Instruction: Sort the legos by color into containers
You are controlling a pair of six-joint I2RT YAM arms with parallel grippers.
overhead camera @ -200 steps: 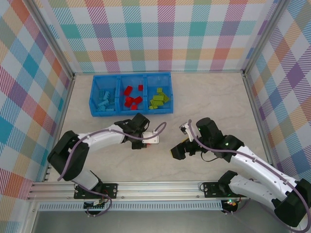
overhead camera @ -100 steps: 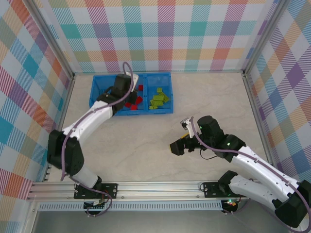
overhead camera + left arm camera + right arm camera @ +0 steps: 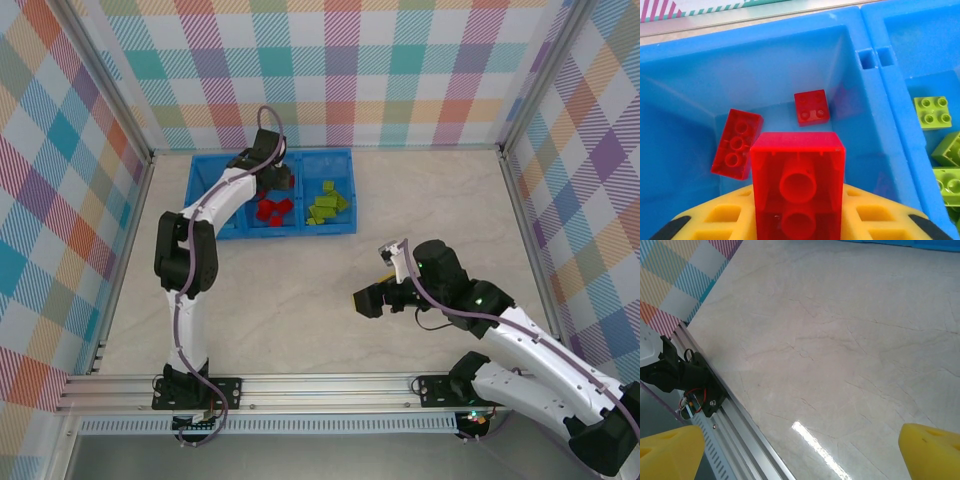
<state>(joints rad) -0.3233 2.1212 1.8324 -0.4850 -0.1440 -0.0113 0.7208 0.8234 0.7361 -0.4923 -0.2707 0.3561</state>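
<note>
Left gripper [image 3: 798, 222] pinches a red brick [image 3: 797, 167], apparently over the middle compartment [image 3: 685, 125] at 11 o'clock; right gripper [image 3: 801, 456] spread wide above tabletop [image 3: 840, 340].

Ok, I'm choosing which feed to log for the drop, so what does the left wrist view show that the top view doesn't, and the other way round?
Left wrist view: a red brick clamped in the left gripper, hollow underside to the camera, above the middle compartment. Top view: the whole blue tray with its three compartments, and the right gripper over the bare table. Both: loose red bricks in the middle compartment and green bricks in the right one.
</note>
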